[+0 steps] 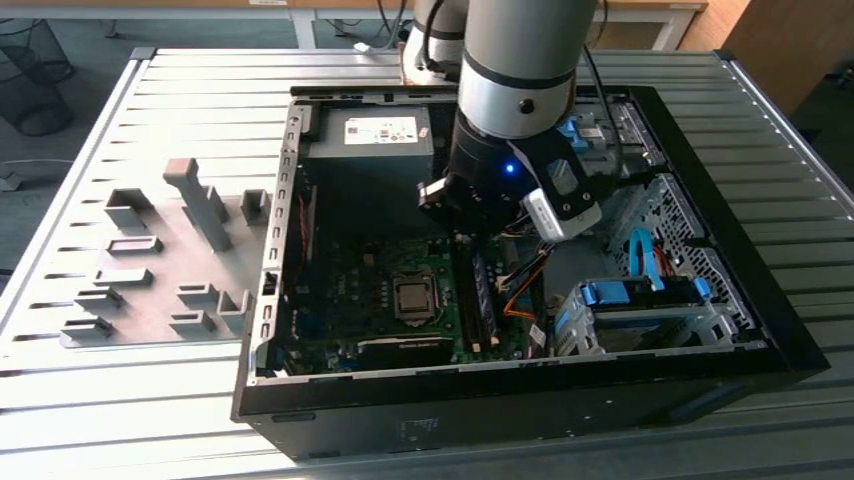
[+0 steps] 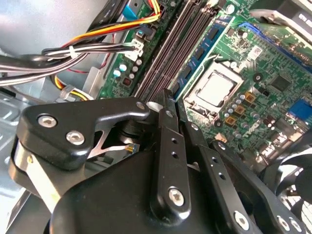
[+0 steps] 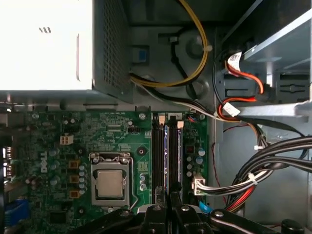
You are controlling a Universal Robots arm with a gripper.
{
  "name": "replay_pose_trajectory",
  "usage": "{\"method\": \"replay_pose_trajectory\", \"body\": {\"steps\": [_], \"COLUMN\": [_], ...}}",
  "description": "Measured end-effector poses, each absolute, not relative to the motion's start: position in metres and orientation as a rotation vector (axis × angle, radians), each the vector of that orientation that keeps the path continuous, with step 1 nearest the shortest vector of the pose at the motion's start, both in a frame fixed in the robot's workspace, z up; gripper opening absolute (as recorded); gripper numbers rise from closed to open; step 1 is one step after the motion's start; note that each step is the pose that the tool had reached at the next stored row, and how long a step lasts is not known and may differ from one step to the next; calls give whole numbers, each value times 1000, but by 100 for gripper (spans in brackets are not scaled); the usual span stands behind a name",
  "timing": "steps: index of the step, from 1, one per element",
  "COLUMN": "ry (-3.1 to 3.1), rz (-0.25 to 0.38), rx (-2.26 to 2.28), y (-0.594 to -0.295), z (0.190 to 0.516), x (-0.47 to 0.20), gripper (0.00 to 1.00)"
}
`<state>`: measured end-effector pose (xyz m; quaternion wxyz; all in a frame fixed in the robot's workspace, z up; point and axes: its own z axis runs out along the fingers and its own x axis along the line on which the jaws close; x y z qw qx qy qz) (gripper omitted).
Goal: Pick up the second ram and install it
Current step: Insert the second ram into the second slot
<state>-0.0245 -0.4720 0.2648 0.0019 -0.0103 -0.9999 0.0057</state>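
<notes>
Half the second ram (image 3: 173, 156) hides behind the hand (image 3: 169, 195).

Tool (image 3: 165, 197) over slots – cable bundle (image 3: 273, 161) crowds one flank.

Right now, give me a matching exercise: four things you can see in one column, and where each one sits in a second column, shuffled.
Things
1. claw
2. fixture blocks
3. processor socket
4. power supply

Places
A. on the table, outside the case, at the exterior view's left
B. inside the case, beyond the motherboard in the exterior view
C. over the memory slots
D. on the motherboard, beside the memory slots

Pairs: 1-C; 2-A; 3-D; 4-B
</notes>
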Motion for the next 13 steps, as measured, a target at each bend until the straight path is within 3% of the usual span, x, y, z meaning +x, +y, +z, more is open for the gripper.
{"method": "replay_pose_trajectory", "body": {"steps": [13], "ry": [-3137], "rz": [15], "rx": [-35], "y": [-473], "z": [254], "x": [-25], "gripper": [14]}}
